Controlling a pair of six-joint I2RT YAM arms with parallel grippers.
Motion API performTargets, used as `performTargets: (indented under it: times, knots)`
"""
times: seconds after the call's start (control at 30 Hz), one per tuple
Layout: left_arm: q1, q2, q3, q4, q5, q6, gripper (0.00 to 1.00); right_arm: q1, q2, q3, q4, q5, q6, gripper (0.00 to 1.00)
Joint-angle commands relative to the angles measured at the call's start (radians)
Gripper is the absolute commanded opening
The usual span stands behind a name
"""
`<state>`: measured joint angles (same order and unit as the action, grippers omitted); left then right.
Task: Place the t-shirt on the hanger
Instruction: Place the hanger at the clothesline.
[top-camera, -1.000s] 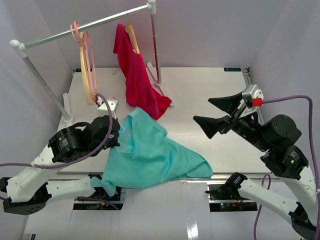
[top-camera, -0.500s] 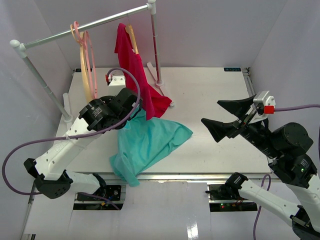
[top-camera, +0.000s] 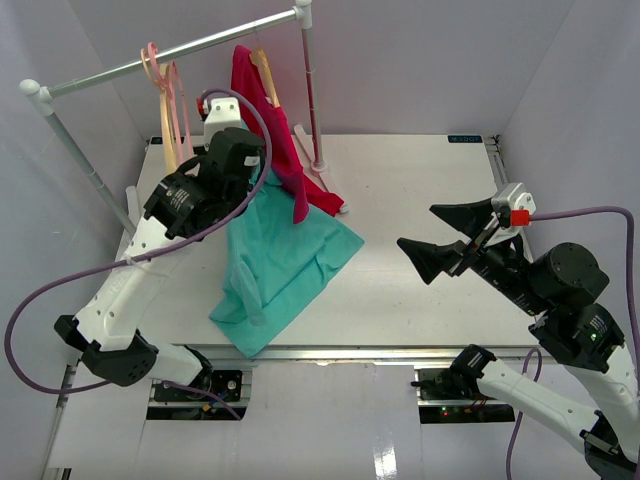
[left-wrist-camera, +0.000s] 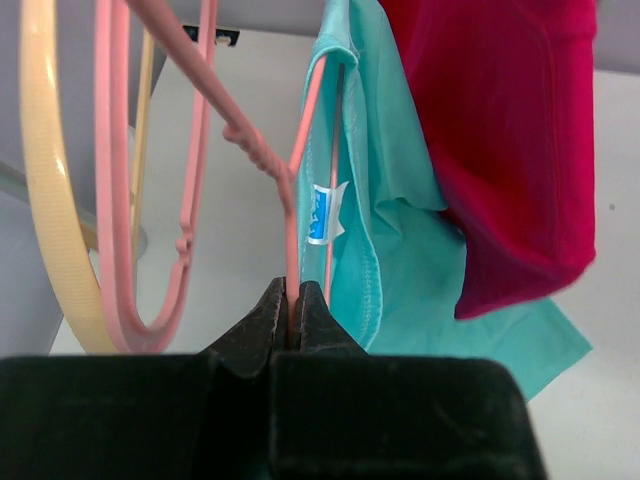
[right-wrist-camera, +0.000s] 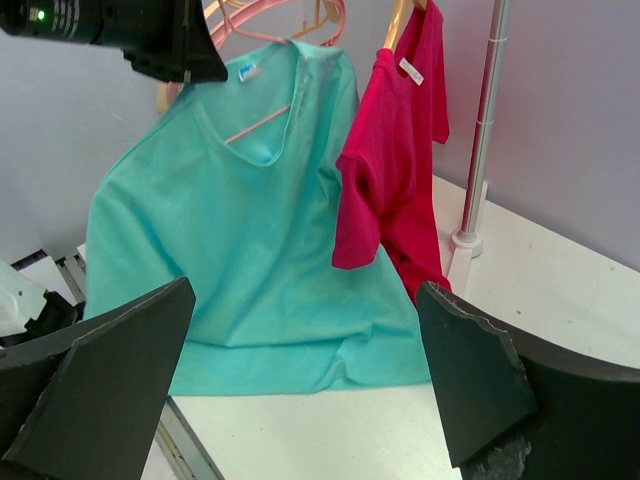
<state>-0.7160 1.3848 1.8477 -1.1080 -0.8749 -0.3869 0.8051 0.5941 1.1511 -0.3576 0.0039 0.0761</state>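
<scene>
The teal t-shirt (top-camera: 285, 250) hangs from the thin pink hanger (left-wrist-camera: 291, 240), and its lower hem drags on the table (top-camera: 420, 165). My left gripper (left-wrist-camera: 293, 305) is shut on one rod of that hanger just below its twisted neck. It holds the hanger high near the rail, beside the red garment (top-camera: 275, 140). In the right wrist view the hanger (right-wrist-camera: 262, 120) shows inside the t-shirt's (right-wrist-camera: 250, 220) collar, with its hook up at the top edge. My right gripper (top-camera: 415, 225) hovers open and empty over the table, to the right of the shirt.
A white clothes rail (top-camera: 170, 55) spans the back left on two poles (top-camera: 313, 100). The red garment (right-wrist-camera: 395, 160) hangs from a tan hanger on it. Cream and pink hangers (top-camera: 172, 120) hang further left, close to the held hanger.
My left arm has lifted the hanger with the t-shirt from the table's front up and back toward the rail. The shirt now hangs instead of lying spread. The right gripper shifted slightly, still open.
</scene>
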Motion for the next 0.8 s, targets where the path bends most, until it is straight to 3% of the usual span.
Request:
performTargets:
  times: [0.0,0.2,0.47,0.77]
  knots:
    - [0.083,0.04,0.063,0.167,0.08,0.13,0.0,-0.003,-0.014,-0.005,0.029,0.014,-0.004,0.98]
    - [0.141,0.115,0.089,0.364,0.098,0.262,0.0,-0.004,-0.027,-0.029,0.033,0.016,-0.004,0.98]
    - [0.23,0.199,0.168,0.453,0.046,0.292,0.0,-0.001,-0.022,-0.04,0.04,0.01,-0.001,0.98]
    - [0.335,0.197,0.12,0.528,0.137,0.296,0.0,0.0,0.019,-0.053,0.051,0.007,0.003,0.98]
